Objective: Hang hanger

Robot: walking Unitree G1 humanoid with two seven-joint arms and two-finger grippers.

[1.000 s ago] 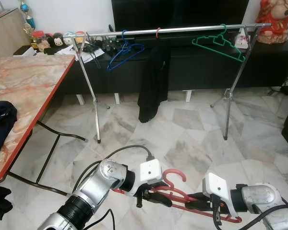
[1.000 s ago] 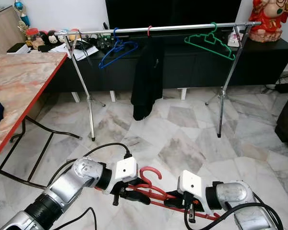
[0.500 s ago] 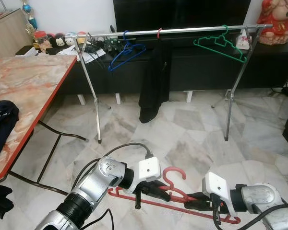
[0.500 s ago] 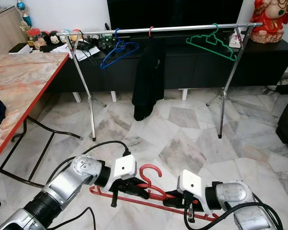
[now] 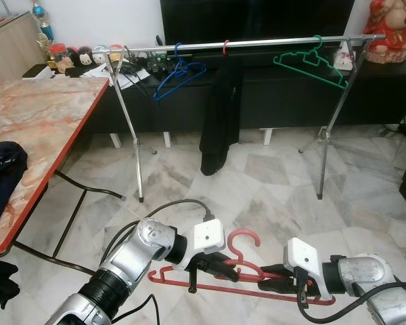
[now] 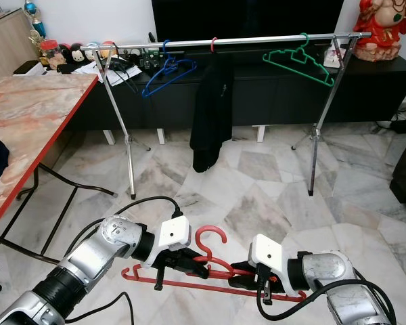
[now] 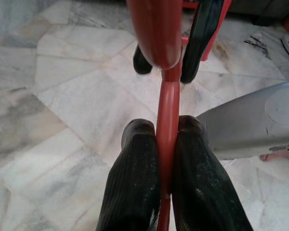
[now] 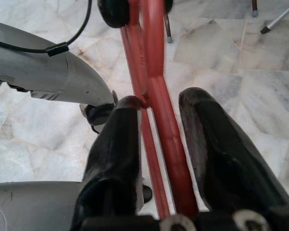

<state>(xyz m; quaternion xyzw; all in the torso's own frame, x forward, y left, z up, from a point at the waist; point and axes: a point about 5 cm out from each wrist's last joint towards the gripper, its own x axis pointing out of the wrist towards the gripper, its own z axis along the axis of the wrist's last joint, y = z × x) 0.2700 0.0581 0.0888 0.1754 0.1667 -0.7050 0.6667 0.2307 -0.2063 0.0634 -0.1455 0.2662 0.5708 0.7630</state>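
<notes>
Carry step in hand: the left gripper [image 5: 220, 269] clamps the red hanger [image 5: 240, 271] low at 6 o'clock, the right gripper [image 5: 274, 281] loosely straddling it; next, lift toward the rail [image 5: 243, 45] at 12 o'clock.

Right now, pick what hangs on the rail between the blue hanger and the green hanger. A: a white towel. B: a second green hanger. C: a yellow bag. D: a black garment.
D: on the metal rail, a black garment hangs from a red hook between the blue hanger and the green hanger.
</notes>
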